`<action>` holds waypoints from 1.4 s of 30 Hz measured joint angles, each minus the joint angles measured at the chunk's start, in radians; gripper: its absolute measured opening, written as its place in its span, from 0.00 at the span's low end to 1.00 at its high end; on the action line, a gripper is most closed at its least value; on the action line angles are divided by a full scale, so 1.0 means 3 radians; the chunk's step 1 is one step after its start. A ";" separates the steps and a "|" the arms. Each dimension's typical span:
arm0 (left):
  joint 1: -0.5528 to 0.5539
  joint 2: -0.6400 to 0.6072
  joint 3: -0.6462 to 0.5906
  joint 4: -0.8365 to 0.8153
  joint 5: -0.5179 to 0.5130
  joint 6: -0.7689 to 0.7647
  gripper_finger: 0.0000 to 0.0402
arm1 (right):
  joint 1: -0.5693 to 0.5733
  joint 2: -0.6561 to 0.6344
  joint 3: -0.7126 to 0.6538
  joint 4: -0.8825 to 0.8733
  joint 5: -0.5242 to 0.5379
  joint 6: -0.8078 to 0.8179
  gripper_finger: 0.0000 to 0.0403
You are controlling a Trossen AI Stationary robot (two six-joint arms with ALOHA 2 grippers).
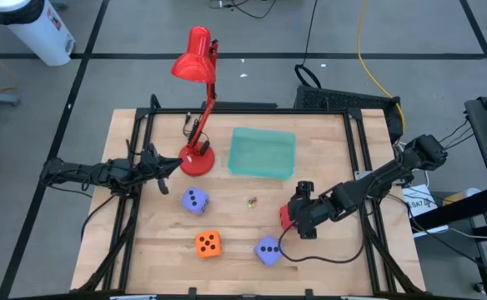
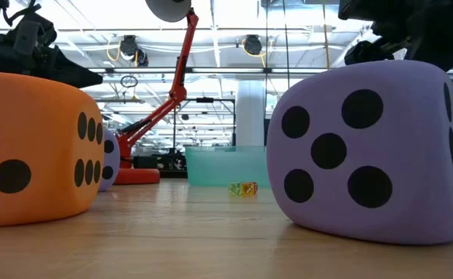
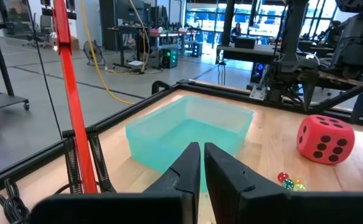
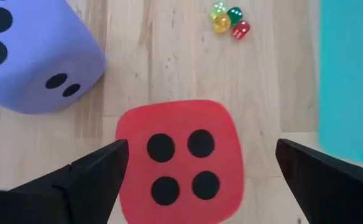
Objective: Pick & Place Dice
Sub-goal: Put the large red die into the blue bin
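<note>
Bench (image 1: 327, 250) of pale wood carried everything; the teal tray (image 1: 263, 152) served as landmark for all positions. Red desk lamp (image 1: 198, 158) stood with its base just beside the tray, on the side toward the left arm, its stem leaning away over the bench's far edge.

Left arm lay low past the lamp from the tray; left end effector (image 1: 170, 164) sat near the lamp base with fingers closed on nothing, and its wrist view showed the two fingers (image 3: 231, 174) almost touching, pointed at the tray. Right arm reached in from the opposite side; right end effector (image 1: 296, 215) hovered over the red die (image 1: 286, 217), toward the front edge from the tray's right corner, fingers spread wide on either side of the die and apart from it. Four pips faced up in the right wrist view (image 4: 180, 162).

One purple-blue die (image 1: 195, 201) rested toward the front from the tray's left corner, near the lamp base. Second purple-blue die (image 1: 268, 250) sat farther forward, well apart from the tray, just beside the red die. Orange die (image 1: 208, 244) lay equally far forward, almost straight in front of the first purple-blue one.

Cluster of tiny coloured dice (image 1: 251, 200) lay near the tray's front wall.
</note>
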 joint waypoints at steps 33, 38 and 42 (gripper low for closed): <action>0.0000 -0.0001 0.0000 -0.0068 0.0003 -0.0001 0.08 | -0.0154 -0.0015 -0.0504 0.0624 -0.0506 -0.0073 0.99; 0.0000 0.0000 0.0000 -0.0067 0.0003 -0.0009 0.08 | -0.0242 -0.0067 -0.0510 0.0650 -0.0530 -0.0097 0.99; -0.0001 -0.0001 0.0000 -0.0069 0.0007 -0.0029 0.08 | -0.0263 -0.0169 -0.0520 0.0688 -0.0499 -0.0241 0.99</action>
